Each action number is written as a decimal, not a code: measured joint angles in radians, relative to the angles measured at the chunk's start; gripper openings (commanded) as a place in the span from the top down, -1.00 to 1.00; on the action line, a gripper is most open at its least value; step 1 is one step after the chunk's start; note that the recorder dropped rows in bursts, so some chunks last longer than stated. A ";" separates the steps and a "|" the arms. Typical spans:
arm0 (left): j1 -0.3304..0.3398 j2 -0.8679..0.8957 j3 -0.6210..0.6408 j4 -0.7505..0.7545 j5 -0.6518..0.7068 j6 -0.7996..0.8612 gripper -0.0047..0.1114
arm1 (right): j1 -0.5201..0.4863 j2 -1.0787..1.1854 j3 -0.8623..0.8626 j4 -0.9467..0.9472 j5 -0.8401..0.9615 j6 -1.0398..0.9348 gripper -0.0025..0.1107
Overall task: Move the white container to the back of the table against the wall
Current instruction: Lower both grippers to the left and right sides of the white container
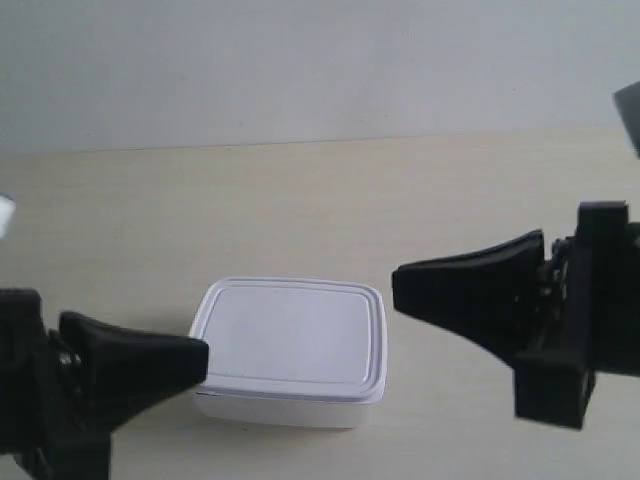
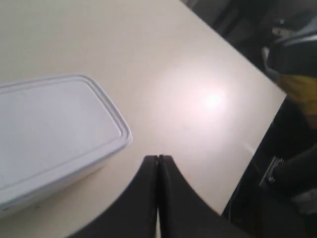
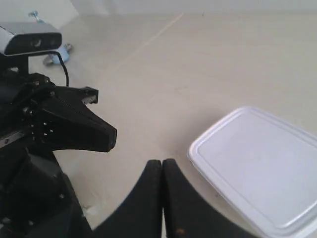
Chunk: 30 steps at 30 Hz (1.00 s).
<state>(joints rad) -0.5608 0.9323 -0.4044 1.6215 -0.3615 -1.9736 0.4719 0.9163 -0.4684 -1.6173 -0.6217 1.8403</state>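
The white container (image 1: 292,350) sits lid-on, on the table (image 1: 300,200), near the front and well short of the wall (image 1: 300,60). The gripper of the arm at the exterior view's left (image 1: 205,352) points at the box's left side; whether it touches is unclear. Further right and a little higher, the gripper of the arm at the exterior view's right (image 1: 395,285) stands apart from the box. In the left wrist view my left gripper (image 2: 158,157) is shut and empty, just off a corner of the container (image 2: 49,129). My right gripper (image 3: 162,162) is shut and empty beside the container (image 3: 262,173).
The other arm's gripper (image 3: 106,139) and its wrist camera (image 3: 29,42) fill one side of the right wrist view. The table's edge (image 2: 257,79) runs past dark equipment (image 2: 297,59) off the table. Bare beige table lies between the box and the wall.
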 measured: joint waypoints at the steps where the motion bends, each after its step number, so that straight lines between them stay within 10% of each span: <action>1: -0.047 0.018 0.000 0.018 0.034 -0.009 0.92 | 0.030 0.008 0.000 -0.022 0.029 0.014 0.96; 6: -0.242 0.142 0.000 0.116 0.155 -0.104 0.92 | 0.222 0.099 0.000 -0.122 0.126 0.122 0.96; 30: -0.218 0.315 0.077 0.010 0.408 -0.131 0.92 | 0.251 0.522 -0.002 -0.125 0.253 0.205 0.96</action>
<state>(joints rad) -0.7784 1.2474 -0.3277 1.6316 0.0463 -2.1049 0.7233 1.4383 -0.4705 -1.7424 -0.3686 2.0453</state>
